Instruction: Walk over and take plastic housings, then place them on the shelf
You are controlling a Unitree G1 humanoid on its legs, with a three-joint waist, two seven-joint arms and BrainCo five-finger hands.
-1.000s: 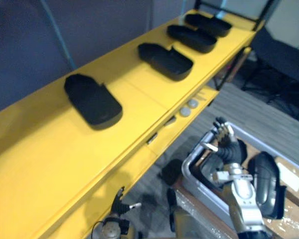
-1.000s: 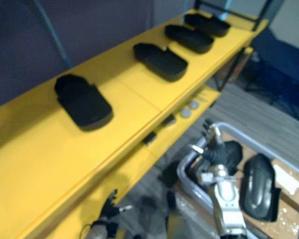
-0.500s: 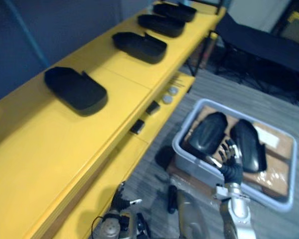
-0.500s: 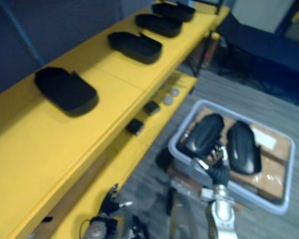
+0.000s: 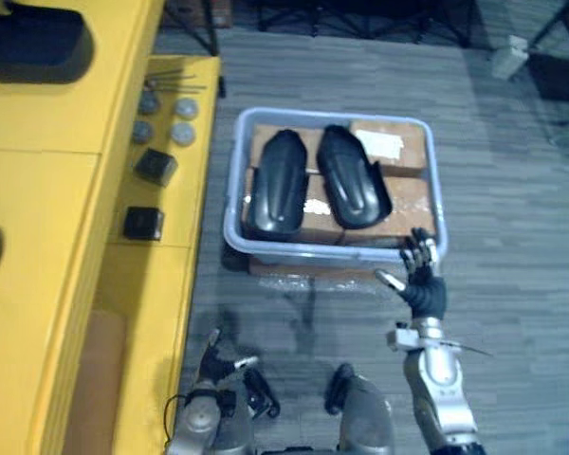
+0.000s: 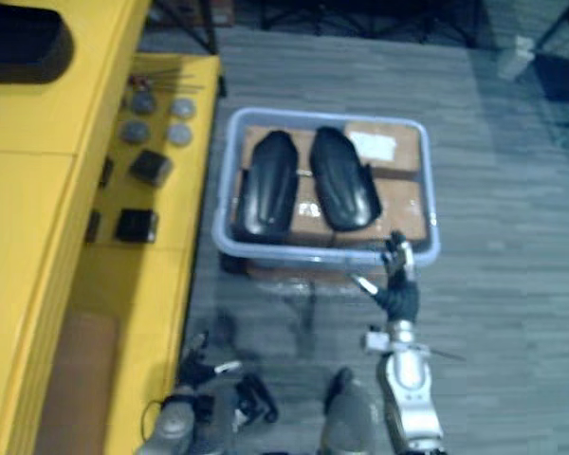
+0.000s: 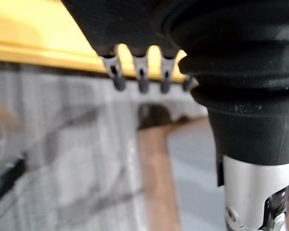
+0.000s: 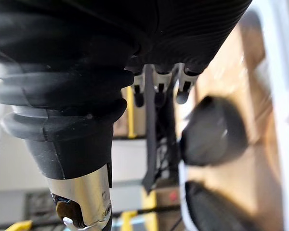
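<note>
Nearest, the left robot hand (image 5: 209,372) hangs low beside the front of the yellow shelf (image 5: 47,190). Its fingers are loose and straight and it holds nothing. The right robot hand (image 5: 422,284) stands just short of the grey bin (image 5: 294,250), at its near right corner. Its fingers point forward with the thumb spread, and it is also empty.

Inside the bin, 2 black plastic housings lie side by side on cardboard (image 5: 410,197), their long sides running away from the robot. The left housing (image 5: 273,194) and the right housing (image 5: 353,188) are close together but do not touch.

Farther left, the shelf's lower ledge carries small black blocks (image 5: 144,223) and grey discs (image 5: 161,118). A placed housing (image 5: 28,43) sits on top.

The step in hand looks like drawing the right hand away from the bin. For any later reach into the bin:
- Carry the right robot hand over the rim, not into it.
- Come down on the right housing, the one nearer that hand.
- Curl the fingers round its edge across the narrow width, since the glossy curved shell will likely slip from a shallow pinch.
</note>
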